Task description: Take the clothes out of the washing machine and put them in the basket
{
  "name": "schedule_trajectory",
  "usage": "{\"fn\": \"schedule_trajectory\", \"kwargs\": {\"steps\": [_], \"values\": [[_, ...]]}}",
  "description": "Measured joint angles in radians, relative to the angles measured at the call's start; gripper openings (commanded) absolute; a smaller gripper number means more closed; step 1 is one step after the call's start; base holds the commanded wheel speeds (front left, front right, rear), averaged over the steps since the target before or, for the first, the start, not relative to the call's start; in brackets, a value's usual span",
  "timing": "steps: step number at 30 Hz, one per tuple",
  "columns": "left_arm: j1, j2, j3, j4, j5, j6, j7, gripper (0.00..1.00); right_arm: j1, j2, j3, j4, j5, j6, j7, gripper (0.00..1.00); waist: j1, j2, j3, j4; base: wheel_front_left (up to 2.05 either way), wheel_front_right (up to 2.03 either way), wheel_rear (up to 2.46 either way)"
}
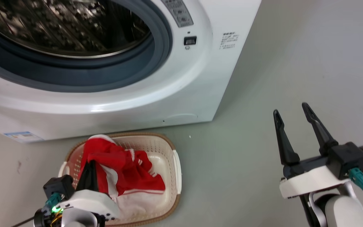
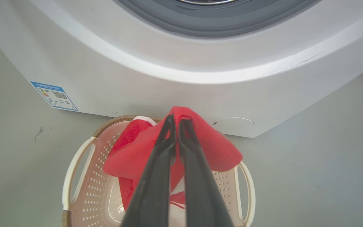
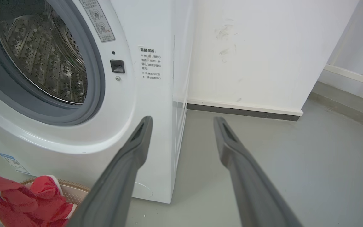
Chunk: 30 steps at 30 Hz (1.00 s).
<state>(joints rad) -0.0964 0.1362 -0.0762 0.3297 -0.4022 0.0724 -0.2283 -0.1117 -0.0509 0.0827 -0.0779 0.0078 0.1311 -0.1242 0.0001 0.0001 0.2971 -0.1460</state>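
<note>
**Clothes over the basket, left gripper clamped on a fold**

The left gripper (image 2: 175, 121) has its two fingers pressed together on a fold of the red clothes (image 1: 124, 170). The cloth is pinched near the tips and hangs down on both sides of them. The lower part of the clothes lies already in the basket (image 1: 177, 170), with a white panel at the bottom. The upper fold is lifted a little above the rim because the gripper holds it.

The basket stands on the floor (image 1: 279, 63) just in front of the washer (image 1: 184, 94), below the open mouth. I think it stands there so that the way from drum (image 1: 68, 25) to basket is short. The part of the drum that is visible shows bare steel and no cloth.

The right gripper (image 1: 290, 108) hovers over the floor beside the washer with its fingers apart and nothing between them. It is well apart from the basket, probably so that it does not disturb the left arm.

In my judgement the task is almost done. What remains is to let go of the fold so that it drops inside the rim and does not hang over the edge.
</note>
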Motion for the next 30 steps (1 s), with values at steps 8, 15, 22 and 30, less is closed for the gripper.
{"fn": "schedule_trajectory", "kwargs": {"steps": [8,15,22,30], "values": [[-0.162,0.006,0.019,0.265,0.005,-0.041,-0.031,0.0,-0.07,0.0,0.015,0.0,0.01,0.0,-0.036,1.0,0.0,0.0,0.123,-0.024,0.0,0.0,0.0],[-0.302,0.025,0.045,0.439,0.042,-0.048,-0.033,0.0,-0.127,0.0,0.041,0.023,0.028,0.0,-0.068,1.0,0.0001,0.0,0.24,-0.069,0.0,0.0,0.0],[-0.388,0.024,0.057,0.592,0.069,-0.044,-0.035,0.0,-0.168,0.0,0.057,0.049,0.052,0.0,-0.103,1.0,0.0,0.0,0.351,-0.123,0.0,0.0,0.0],[-0.437,0.038,0.072,0.78,0.073,-0.037,-0.035,0.19,-0.2,0.0,0.081,0.071,0.066,0.0,-0.127,1.0,0.0,0.0,0.431,-0.175,0.0,0.0,0.0]]}}
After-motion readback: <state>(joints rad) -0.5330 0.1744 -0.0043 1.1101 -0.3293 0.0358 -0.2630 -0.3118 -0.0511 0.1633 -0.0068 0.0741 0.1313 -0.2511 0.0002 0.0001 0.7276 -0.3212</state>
